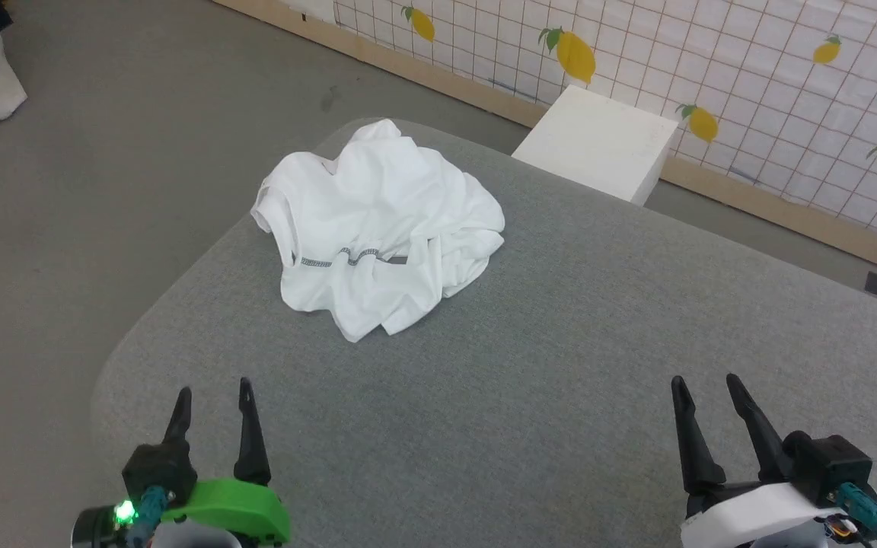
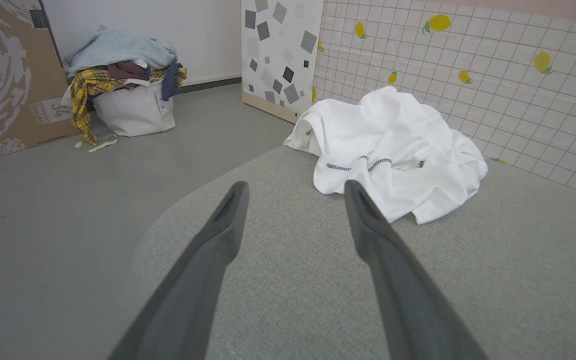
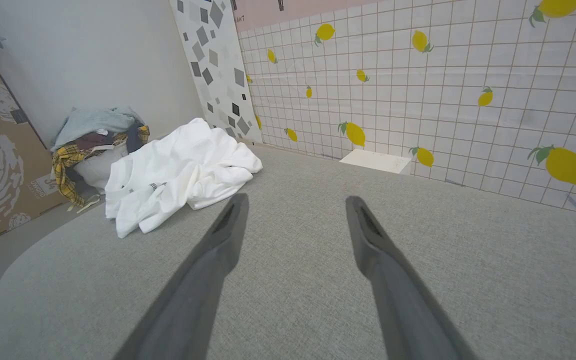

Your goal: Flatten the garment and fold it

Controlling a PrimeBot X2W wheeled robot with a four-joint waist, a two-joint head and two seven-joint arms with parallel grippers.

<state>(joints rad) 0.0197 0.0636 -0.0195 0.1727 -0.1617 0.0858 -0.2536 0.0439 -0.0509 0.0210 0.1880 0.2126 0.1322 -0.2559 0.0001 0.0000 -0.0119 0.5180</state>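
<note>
One crumpled garment (image 1: 377,221), seam (image 1: 355,257) crosswise

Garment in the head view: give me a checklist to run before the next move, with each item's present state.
1. Garment on the grey table: ok, near its far left edge.
2. Garment flat: not ok, crumpled in a heap.
3. Left pincer open, holding nothing: ok.
4. Right pincer open, holding nothing: ok.
5. Zigzag seam exposed for grasping: ok.
6. Which side faces up: cannot tell.
</note>
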